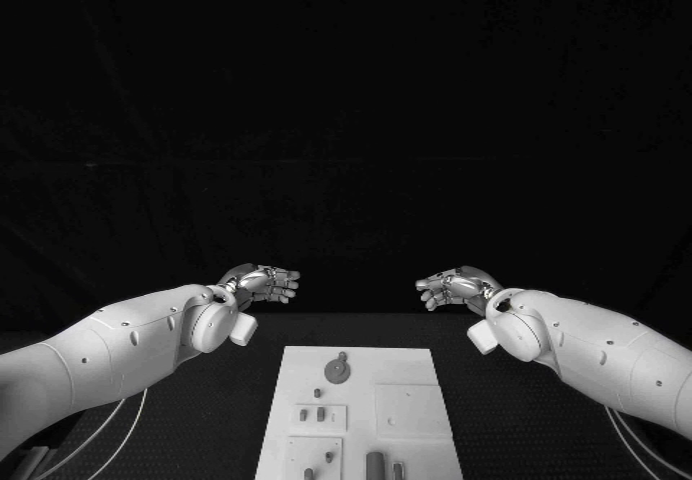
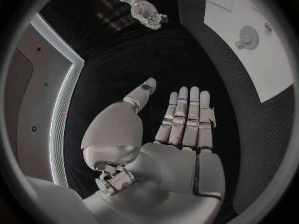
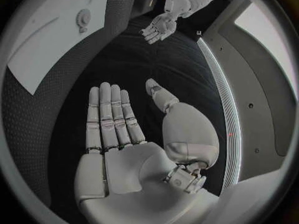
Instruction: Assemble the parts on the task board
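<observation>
The white task board [image 1: 397,365] lies on the black table in front of me. A round disc part [image 1: 338,370] sits near its far end, small pieces [image 1: 319,412] lie in a middle recess, and a dark cylinder [image 1: 376,465] stands at the near end. My left hand [image 1: 260,283] hovers beyond the board's far left corner, my right hand [image 1: 459,288] beyond the far right corner. The two hands face each other, raised off the table. In the wrist views the left hand [image 2: 181,129] and the right hand [image 3: 121,129] hold nothing, fingers straight, thumbs apart.
The board [image 2: 268,64] with its round part [image 2: 248,36] lies to the side of the left palm. The right wrist view has the board [image 3: 44,50] and the disc [image 3: 82,19] likewise. Black table surrounds the board on both sides.
</observation>
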